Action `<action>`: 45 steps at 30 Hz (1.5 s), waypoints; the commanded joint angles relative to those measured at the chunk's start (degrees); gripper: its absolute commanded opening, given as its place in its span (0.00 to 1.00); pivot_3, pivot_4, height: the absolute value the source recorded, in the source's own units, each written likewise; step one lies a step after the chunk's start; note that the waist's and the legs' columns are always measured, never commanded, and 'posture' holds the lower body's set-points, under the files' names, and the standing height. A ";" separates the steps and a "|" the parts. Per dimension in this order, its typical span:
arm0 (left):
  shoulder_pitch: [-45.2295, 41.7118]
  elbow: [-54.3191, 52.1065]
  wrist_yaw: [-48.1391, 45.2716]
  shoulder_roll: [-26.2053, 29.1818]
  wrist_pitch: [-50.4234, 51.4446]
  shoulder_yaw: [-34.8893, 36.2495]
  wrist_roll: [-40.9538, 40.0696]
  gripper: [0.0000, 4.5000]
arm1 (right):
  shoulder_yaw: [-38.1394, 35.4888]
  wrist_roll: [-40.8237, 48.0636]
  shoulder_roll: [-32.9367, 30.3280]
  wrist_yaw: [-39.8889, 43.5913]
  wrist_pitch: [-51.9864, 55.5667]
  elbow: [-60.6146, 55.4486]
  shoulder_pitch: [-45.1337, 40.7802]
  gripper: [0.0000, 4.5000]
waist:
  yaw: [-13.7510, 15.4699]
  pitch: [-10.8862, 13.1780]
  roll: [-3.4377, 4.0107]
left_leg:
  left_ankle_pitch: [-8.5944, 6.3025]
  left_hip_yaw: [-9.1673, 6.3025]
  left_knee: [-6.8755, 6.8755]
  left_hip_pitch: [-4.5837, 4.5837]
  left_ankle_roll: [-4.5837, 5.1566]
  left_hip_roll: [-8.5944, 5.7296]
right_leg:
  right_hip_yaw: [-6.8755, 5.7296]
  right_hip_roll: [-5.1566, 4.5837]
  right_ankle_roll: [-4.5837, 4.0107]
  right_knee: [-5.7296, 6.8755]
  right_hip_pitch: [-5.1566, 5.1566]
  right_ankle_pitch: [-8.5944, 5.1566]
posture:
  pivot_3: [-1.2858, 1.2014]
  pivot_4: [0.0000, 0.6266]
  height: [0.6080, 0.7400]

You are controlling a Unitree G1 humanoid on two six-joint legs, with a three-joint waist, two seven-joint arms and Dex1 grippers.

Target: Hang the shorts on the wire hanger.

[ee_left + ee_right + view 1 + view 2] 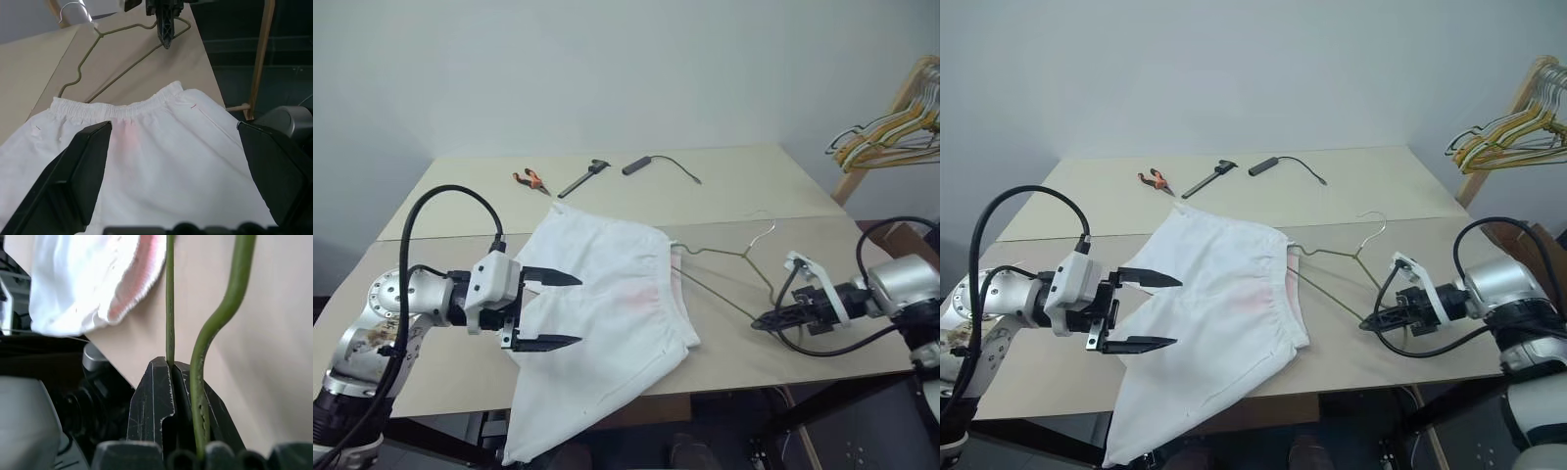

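Left gripper hangs wide open over the shorts, right gripper clamped on the wire hanger beside them

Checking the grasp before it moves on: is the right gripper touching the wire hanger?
Touching. The right wrist view shows the right gripper with fingers shut on the wire hanger.

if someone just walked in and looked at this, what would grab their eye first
Most likely the white shorts, spread across the table's near edge with one part hanging over it. Next, the left tool hovers wide open above the shorts, while the right tool is shut on the wire hanger, whose far end is tucked in at the waistband. A bunch of hangers stands far right.
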 commanded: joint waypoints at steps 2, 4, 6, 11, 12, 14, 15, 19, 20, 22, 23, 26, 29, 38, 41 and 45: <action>-0.59 -1.02 0.10 0.46 -0.14 0.90 -0.72 0.99 | -0.11 -1.02 2.71 1.77 -1.13 3.60 -3.44 0.00 | 0.18 0.00 0.00 | 0.00 0.00 0.00 -0.03 0.00 -0.02 | 0.00 -0.02 -0.34 0.00 -0.03 0.21 | 0.53 0.00 1.00; -0.32 -1.33 0.16 0.55 -0.05 1.00 -0.78 0.99 | 0.38 -1.08 3.31 2.52 -0.95 3.18 -3.38 0.00 | 0.48 0.00 0.01 | 0.00 -0.02 0.00 -0.09 0.00 -0.03 | 0.00 -0.04 -0.37 0.00 -0.07 0.22 | 0.53 0.00 1.00; -0.10 -1.50 0.26 0.59 0.05 1.12 -0.88 0.99 | 0.25 -1.48 4.29 1.79 -0.98 4.10 -3.55 0.00 | 0.59 0.00 0.00 | 0.00 -0.05 -0.01 -0.11 0.00 -0.04 | -0.03 -0.04 -0.37 -0.01 -0.08 0.22 | 0.53 0.00 1.00; 0.14 -1.84 0.59 0.45 0.27 0.82 -0.94 0.99 | -3.21 -2.34 9.64 -2.22 -2.02 11.86 -7.54 0.00 | 0.05 0.00 0.01 | 0.00 -0.03 -0.02 -0.07 0.01 -0.03 | -0.02 -0.02 -0.39 0.01 -0.07 0.23 | 0.53 0.00 1.00; -0.12 -1.72 0.62 0.41 0.29 0.68 -0.90 0.99 | -3.82 -2.59 10.71 -2.96 -2.20 13.43 -8.31 0.00 | -0.05 0.00 0.01 | 0.00 -0.03 -0.02 -0.06 0.01 -0.03 | -0.02 -0.02 -0.40 0.02 -0.07 0.23 | 0.53 0.00 1.00; -0.80 -1.41 0.64 0.33 0.39 0.41 -0.86 0.99 | -4.91 -3.08 12.55 -4.07 -3.11 15.92 -9.40 0.00 | -0.20 0.00 0.01 | 0.00 -0.04 -0.02 -0.05 0.01 -0.03 | -0.02 -0.01 -0.40 0.03 -0.07 0.23 | 0.53 0.00 1.00; -0.99 -1.32 0.63 0.31 0.39 0.34 -0.84 0.99 | -5.30 -3.37 13.22 -4.39 -3.44 16.85 -9.84 0.00 | -0.25 0.00 0.01 | 0.00 -0.05 -0.02 -0.05 0.00 -0.03 | -0.02 -0.01 -0.40 0.03 -0.06 0.24 | 0.53 0.00 1.00; -1.10 -1.19 0.49 0.48 0.19 0.43 -0.75 0.99 | -7.28 -3.86 13.26 -4.76 -4.24 17.20 -10.92 0.00 | -0.24 0.00 0.01 | 0.00 -0.08 -0.03 -0.12 0.01 -0.06 | -0.03 -0.05 -0.39 0.01 -0.10 0.23 | 0.53 0.00 1.00; -1.13 -1.04 0.39 0.54 0.11 0.49 -0.74 0.99 | -7.02 -3.96 12.78 -3.65 -4.06 16.51 -10.99 0.00 | -0.27 0.00 0.01 | 0.00 -0.09 -0.03 -0.16 0.00 -0.06 | -0.03 -0.05 -0.39 0.01 -0.14 0.23 | 0.53 0.00 1.00; -1.22 -0.77 0.37 0.51 -0.07 0.45 -0.55 0.99 | -5.84 -4.33 12.40 -1.67 -3.66 15.25 -10.68 0.00 | -0.39 0.00 0.01 | 0.00 -0.09 -0.02 -0.17 0.01 -0.06 | -0.03 -0.05 -0.39 0.01 -0.16 0.24 | 0.53 0.00 1.00; -1.31 -0.66 0.45 0.39 -0.14 0.31 -0.42 0.99 | -5.20 -4.76 12.83 -1.61 -3.62 14.77 -10.38 0.00 | -0.45 0.00 0.01 | 0.00 -0.09 -0.03 -0.16 0.00 -0.06 | -0.03 -0.04 -0.39 0.02 -0.16 0.24 | 0.53 0.00 1.00; -1.45 -0.80 0.78 0.02 -0.22 -0.10 -0.23 0.99 | -4.88 -5.91 14.61 -2.64 -4.19 15.97 -10.28 0.00 | -0.91 0.00 0.01 | 0.00 -0.09 -0.02 -0.10 0.00 -0.05 | -0.03 -0.03 -0.39 0.05 -0.10 0.24 | 0.53 0.00 1.00; -1.24 -0.87 0.63 0.13 -0.36 -0.17 -0.26 0.99 | -5.15 -7.07 15.57 -2.99 -5.08 17.03 -10.67 0.00 | -1.44 0.00 0.01 | 0.00 -0.08 -0.02 -0.10 0.01 -0.06 | -0.02 -0.03 -0.39 0.05 -0.10 0.24 | 0.53 0.00 1.00; -2.41 1.35 -0.43 1.04 -1.25 0.52 0.43 0.99 | -11.68 -7.78 12.94 -10.91 -10.85 6.23 -10.49 0.00 | -1.26 0.00 0.02 | 0.00 -0.10 -0.04 -0.19 0.00 -0.06 | -0.02 -0.04 -0.40 0.07 -0.25 0.24 | 0.52 0.00 1.00; -4.42 3.95 -1.35 1.50 -2.36 0.44 1.52 0.99 | -14.45 -7.59 13.07 -16.30 -11.91 -2.59 -8.99 0.00 | -1.28 0.00 0.03 | 0.00 -0.11 -0.04 -0.37 0.00 -0.06 | -0.02 -0.04 -0.40 0.13 -0.43 0.24 | 0.51 0.00 1.00; -9.76 9.84 -3.44 2.23 -4.78 0.09 3.39 0.99 | -15.09 -10.48 13.86 -25.31 -17.08 -19.24 -5.63 0.00 | -1.38 0.00 0.03 | 0.00 -0.14 -0.03 -0.53 0.00 -0.06 | -0.05 -0.04 -0.40 0.11 -0.55 0.24 | 0.50 0.00 1.00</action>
